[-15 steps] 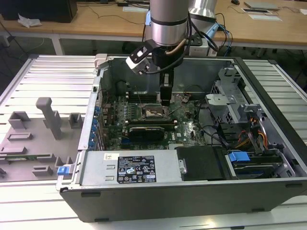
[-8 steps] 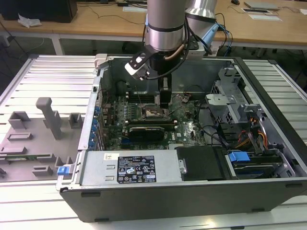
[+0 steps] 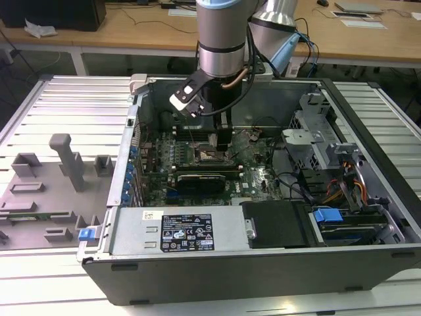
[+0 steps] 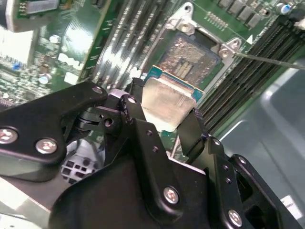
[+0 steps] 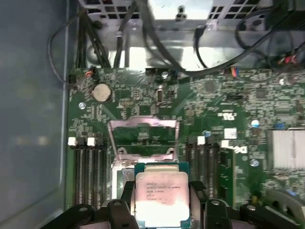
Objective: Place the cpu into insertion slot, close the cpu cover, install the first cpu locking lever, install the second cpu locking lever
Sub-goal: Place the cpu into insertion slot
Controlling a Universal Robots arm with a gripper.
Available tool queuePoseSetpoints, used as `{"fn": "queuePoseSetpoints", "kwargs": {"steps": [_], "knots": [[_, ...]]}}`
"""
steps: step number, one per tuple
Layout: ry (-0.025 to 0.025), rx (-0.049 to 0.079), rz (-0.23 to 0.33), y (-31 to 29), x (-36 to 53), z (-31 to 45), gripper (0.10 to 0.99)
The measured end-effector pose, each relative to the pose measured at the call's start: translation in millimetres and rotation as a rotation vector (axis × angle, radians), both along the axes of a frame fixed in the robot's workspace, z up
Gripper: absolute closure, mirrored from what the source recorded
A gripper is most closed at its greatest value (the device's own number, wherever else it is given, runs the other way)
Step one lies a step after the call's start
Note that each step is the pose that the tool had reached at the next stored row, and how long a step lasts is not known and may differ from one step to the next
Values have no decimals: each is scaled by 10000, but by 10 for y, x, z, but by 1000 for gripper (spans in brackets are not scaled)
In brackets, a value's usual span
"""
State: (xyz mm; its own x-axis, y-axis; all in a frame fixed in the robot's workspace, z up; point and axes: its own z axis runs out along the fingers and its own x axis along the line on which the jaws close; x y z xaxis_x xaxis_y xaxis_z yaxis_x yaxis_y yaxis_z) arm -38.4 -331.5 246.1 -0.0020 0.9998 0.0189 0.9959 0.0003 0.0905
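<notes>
Cpu [image 5: 161, 198], flat with metal top upward, is clamped edgewise in the pincer [image 5: 162, 193] above the socket [image 4: 190, 57].

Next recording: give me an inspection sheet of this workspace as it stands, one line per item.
Surface: ribbed silver metal table bearing an open dark grey computer case, with a green motherboard inside.
Job's things: pale silvery square cpu held over the open socket; thin grey metal cpu cover frame swung open.
Clutter: grey plastic fixture blocks on the table at the exterior view's left.
Grippers: black pincer shut on the cpu's edges.
Cables: black cable bundles inside the case; coloured wires at the exterior view's right.
Surroundings: wooden desks behind.
</notes>
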Motion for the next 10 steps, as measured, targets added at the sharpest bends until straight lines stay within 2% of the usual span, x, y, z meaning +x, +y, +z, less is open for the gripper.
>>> {"fn": "queuePoseSetpoints", "kwargs": {"steps": [2, 4, 10], "knots": [[-3, -7, 10, 43, -43, -21, 545], [-4, -38, 15, 52, -108, -57, 545], [-4, -58, 356, 51, -125, -141, 545]]}}
